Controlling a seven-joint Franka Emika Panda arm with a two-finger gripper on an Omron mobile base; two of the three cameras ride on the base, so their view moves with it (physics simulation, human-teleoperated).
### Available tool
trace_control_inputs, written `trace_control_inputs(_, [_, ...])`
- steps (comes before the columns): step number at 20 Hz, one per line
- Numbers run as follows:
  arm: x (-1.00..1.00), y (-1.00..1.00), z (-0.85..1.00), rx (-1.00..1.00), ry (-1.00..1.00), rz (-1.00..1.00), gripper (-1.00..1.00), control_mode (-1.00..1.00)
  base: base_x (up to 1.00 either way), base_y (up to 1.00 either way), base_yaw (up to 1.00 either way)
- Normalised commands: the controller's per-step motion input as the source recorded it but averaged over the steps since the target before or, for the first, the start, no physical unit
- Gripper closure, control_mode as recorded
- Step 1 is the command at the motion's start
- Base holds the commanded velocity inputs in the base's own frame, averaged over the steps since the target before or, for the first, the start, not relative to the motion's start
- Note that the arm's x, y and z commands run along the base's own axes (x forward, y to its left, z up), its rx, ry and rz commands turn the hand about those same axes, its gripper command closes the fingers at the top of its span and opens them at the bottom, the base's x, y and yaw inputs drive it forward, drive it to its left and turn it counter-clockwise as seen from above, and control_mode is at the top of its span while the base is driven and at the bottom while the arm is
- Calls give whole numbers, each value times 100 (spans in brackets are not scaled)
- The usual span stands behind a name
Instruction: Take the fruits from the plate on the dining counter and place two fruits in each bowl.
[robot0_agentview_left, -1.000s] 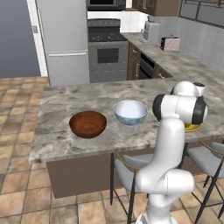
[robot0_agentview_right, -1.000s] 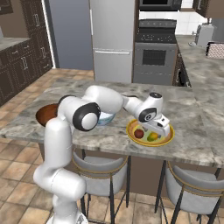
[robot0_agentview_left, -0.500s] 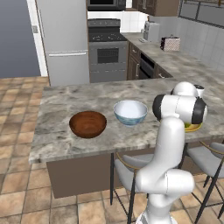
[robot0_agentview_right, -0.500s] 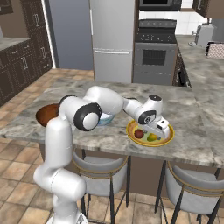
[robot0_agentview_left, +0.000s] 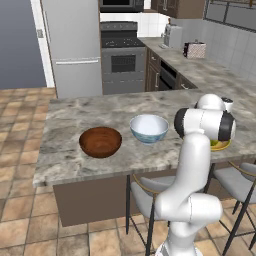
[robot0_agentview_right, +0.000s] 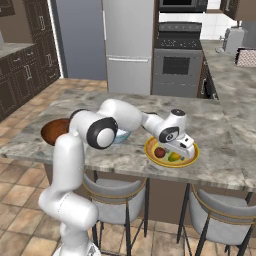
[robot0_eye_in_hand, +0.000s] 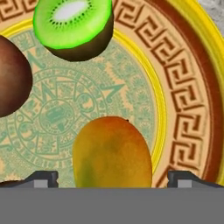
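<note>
On the dining counter (robot0_agentview_right: 220, 125) lies the yellow plate (robot0_agentview_right: 151, 150) with fruits on it. My gripper (robot0_agentview_right: 182, 145) hangs low over the plate, open. In the hand view its fingertips (robot0_eye_in_hand: 42, 178) stand either side of the yellow-orange fruit (robot0_eye_in_hand: 111, 151), not touching it. A bright green cut fruit (robot0_eye_in_hand: 73, 26) lies beyond, and a dark red fruit (robot0_eye_in_hand: 13, 83) to the left. From the right base I see the dark red fruit (robot0_agentview_right: 159, 152) and the yellow one (robot0_agentview_right: 174, 157). The brown bowl (robot0_agentview_left: 100, 141) and the white bowl (robot0_agentview_left: 149, 128) stand to the left of the plate (robot0_agentview_left: 221, 146).
Stools (robot0_agentview_right: 220, 212) are tucked under the counter's near edge. A fridge (robot0_agentview_left: 75, 45) and a stove (robot0_agentview_left: 122, 55) stand behind, across a tiled floor. Small appliances (robot0_agentview_left: 172, 36) sit on the far grey worktop. My arm (robot0_agentview_right: 130, 115) reaches past the white bowl.
The hand has dropped lower onto the plate, bringing its fingers down beside the yellow-orange fruit. Bowls and fruits have stayed where they were.
</note>
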Motion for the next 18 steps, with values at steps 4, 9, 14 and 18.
trace_control_inputs(4, [0,0,-20,0,0,0,-100,-100,0,0,0])
trace_control_inputs(9, [0,0,-7,0,0,0,100,-100,0,0,0])
trace_control_inputs(14, [0,0,0,0,0,0,100,-100,0,0,0])
trace_control_inputs(18, [0,0,13,0,0,0,100,-100,0,0,0])
